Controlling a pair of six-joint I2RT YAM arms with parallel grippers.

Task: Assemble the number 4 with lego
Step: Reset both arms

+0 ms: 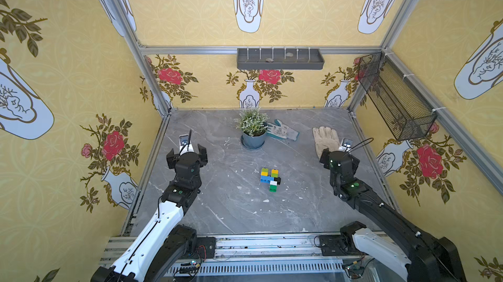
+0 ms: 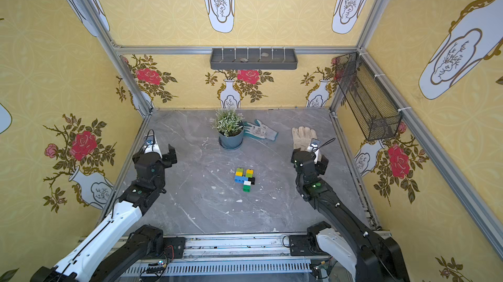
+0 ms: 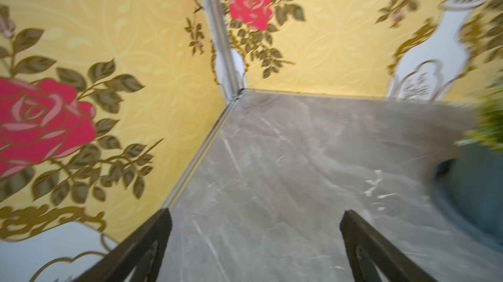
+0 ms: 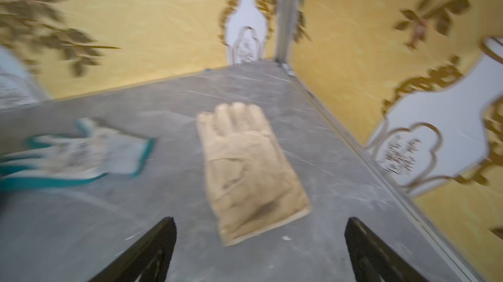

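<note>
4 (image 1: 270, 180) lies flat mid-table (image 1: 217, 212), all bricks joined: 2 yellow/lime prongs, blue bar, black-white-green stem. left gripper (image 3: 255, 239) is released, jaws spread wide with nothing between them, well left of the 4 near the wall. right gripper (image 4: 258, 245) is the same, spread and empty, by the cuff of the tan glove (image 4: 245, 171), well right of the 4. Pot (image 1: 253, 139) stands behind it.

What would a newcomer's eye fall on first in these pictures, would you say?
The multicoloured number 4 lies assembled in the middle of the grey table. The left gripper and right gripper hover open and empty at either side; a potted plant, teal-trimmed glove and tan glove sit toward the back.
</note>
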